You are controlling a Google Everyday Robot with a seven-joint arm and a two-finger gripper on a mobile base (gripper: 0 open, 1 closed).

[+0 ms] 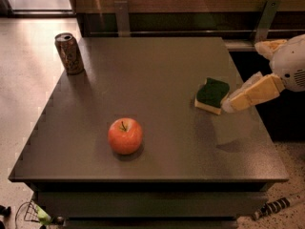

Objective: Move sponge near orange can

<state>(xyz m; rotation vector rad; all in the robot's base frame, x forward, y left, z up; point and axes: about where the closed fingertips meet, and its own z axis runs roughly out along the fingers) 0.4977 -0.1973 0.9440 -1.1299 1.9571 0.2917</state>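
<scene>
Sponge [212, 95]: right side of desk [157, 70], well apart from orange can [69, 53] at far left corner.
Claw [245, 78]: released, holding nothing, lower finger [250, 93] just beside sponge's right edge.
Approach: we centre the jaws over the sponge before clenching, without nudging it.

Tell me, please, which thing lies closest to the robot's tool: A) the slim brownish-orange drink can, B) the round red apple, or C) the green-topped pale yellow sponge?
C: the green-topped yellow sponge lies right beside the tool, while the red apple and orange can stand well away.
</scene>
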